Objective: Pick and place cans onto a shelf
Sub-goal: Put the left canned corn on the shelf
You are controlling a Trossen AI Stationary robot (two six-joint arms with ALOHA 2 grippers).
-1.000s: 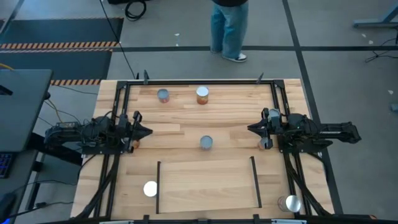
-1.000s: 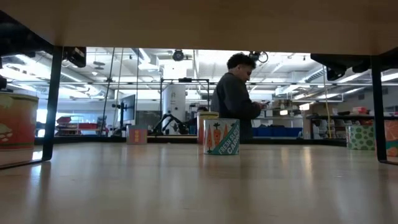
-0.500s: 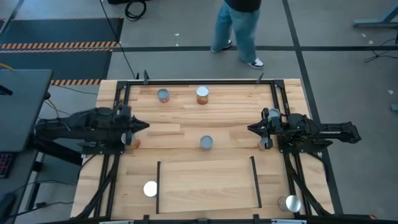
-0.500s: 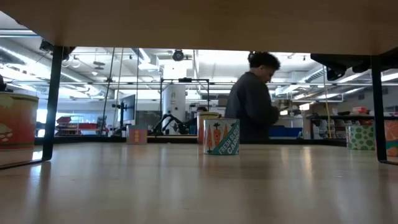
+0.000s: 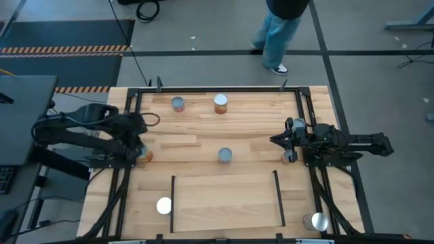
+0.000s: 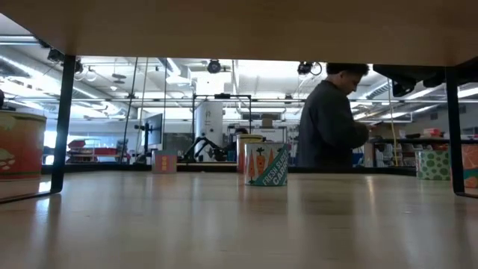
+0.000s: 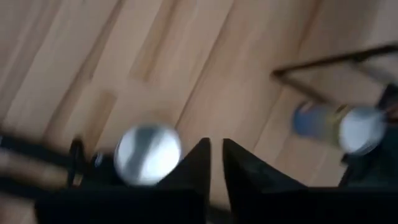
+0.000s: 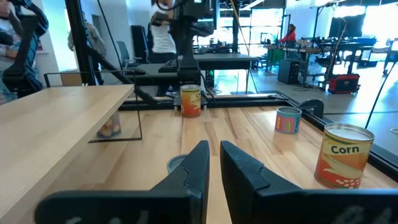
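Note:
Several cans stand on the tabletop: a grey-topped one [image 5: 178, 104] and an orange one [image 5: 220, 103] at the far side, one in the middle [image 5: 224, 155], a white-topped one [image 5: 163, 205] left of the shelf, and a silver-topped one [image 5: 315, 221] at the near right. The shelf [image 5: 224, 200] is a pale panel between two black rails, with nothing on it. My left gripper [image 5: 139, 144] is slightly open and points down beside an orange-sided can [image 5: 144, 156], whose silver top shows in the left wrist view [image 7: 147, 154]. My right gripper [image 5: 274, 140] is shut and level at the right.
A person [image 5: 281, 27] walks on the floor beyond the far edge. Black frame rails [image 5: 217, 88] run round the tabletop. In the low view a teal carrot can [image 6: 267, 164] stands mid-table beyond the shelf, and an orange can [image 6: 19, 153] stands at the left.
My left gripper has drawn back toward the table's left edge and tipped from level to pointing down over the orange-sided can. The person beyond the far edge has walked toward the right. No can has moved.

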